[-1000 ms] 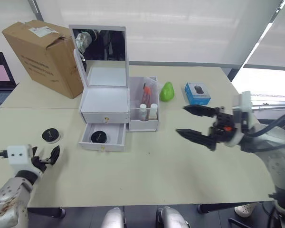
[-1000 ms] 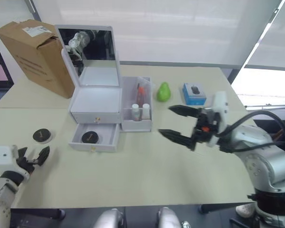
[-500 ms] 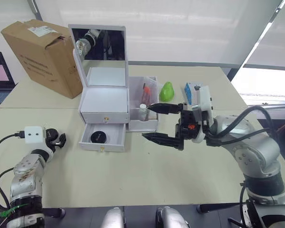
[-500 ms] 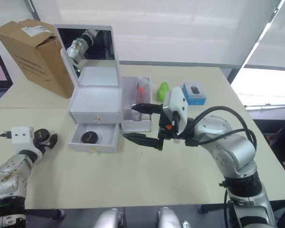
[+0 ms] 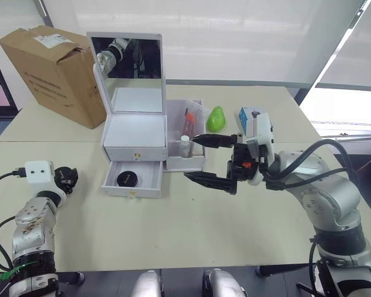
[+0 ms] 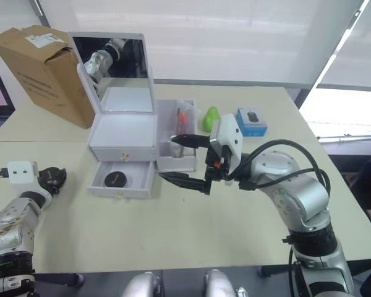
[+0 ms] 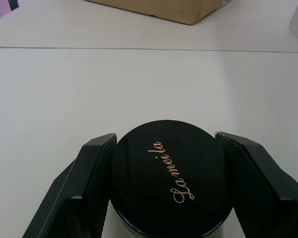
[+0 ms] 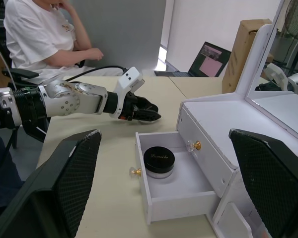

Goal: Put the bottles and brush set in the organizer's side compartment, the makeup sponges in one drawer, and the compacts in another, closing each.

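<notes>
At the left edge of the head view, the left end effector brackets a round black plastic compact with gold script on the cream tabletop, fingers beside its rim; they touch it. Rigid, light, probably slick: grip the sidewall squarely. The right end effector hangs wide apart near the white organizer's open lower drawer.

The compact between the left gripper's fingers is cut at its lower rim by the picture's edge, and the fingers touch its sides. In the side compartment of the organizer, one bottle is partly hidden by the right gripper. The brush set is too small to be told apart.
</notes>
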